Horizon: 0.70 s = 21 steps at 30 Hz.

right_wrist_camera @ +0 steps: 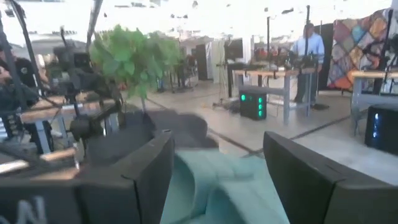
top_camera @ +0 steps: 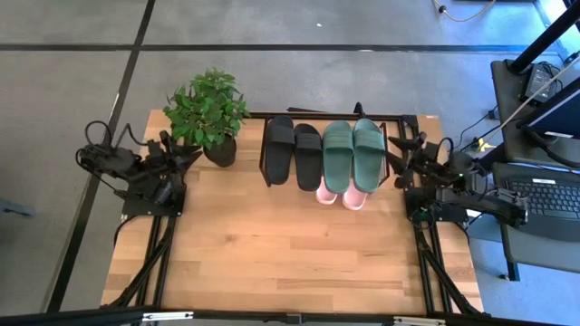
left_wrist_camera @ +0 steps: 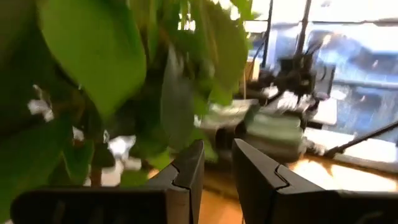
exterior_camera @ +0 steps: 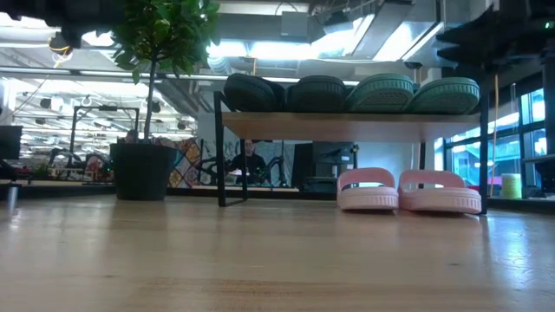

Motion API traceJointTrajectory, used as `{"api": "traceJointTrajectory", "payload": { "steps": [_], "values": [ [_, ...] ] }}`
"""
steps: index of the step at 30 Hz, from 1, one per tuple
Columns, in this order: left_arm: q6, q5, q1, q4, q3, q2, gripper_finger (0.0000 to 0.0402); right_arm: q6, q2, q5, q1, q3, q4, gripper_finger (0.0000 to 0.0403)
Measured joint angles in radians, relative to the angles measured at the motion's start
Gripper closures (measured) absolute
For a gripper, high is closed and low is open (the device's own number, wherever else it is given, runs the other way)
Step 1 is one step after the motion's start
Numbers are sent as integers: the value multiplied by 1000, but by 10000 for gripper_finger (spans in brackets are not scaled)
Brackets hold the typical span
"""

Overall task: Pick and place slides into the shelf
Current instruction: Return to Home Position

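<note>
The slides (top_camera: 338,156) look matt rubber, the shelf (exterior_camera: 347,127) wood (metal frame (exterior_camera: 220,147)).

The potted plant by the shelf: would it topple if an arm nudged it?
Probably, if nudged high: the plant rises tall and leafy above a small dark pot, so it looks top-heavy. Pushed low on the pot, it would more likely slide on the wooden table.

Grey floor (top_camera: 72,91), bright windows (exterior_camera: 529,130), ceiling lights (exterior_camera: 286,43), distant workbenches (right_wrist_camera: 273,73)

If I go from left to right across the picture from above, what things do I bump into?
left arm → potted plant → black slides → dark green slides → right arm. The pink slides peek from under the green ones, so they are skipped.
</note>
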Motion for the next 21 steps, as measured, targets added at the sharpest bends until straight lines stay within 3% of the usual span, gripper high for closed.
{"api": "traceJointTrajectory", "payload": {
  "steps": [7, 16, 19, 21],
  "values": [
    [-88, 9, 0, -86, -2, 0, 325, 75, -14, 0, 0, -84, 40, 157],
    [-72, 468, -1, 21, -12, 12, 325, 59, -13, -34, 0, -117, 81, 157],
    [-3, 489, -1, 70, -59, 30, 325, 43, -13, -34, 0, -117, 81, 157],
    [-1, 437, -1, 85, -96, 29, 325, 39, -13, -34, 0, -117, 81, 157]
  ]
}}
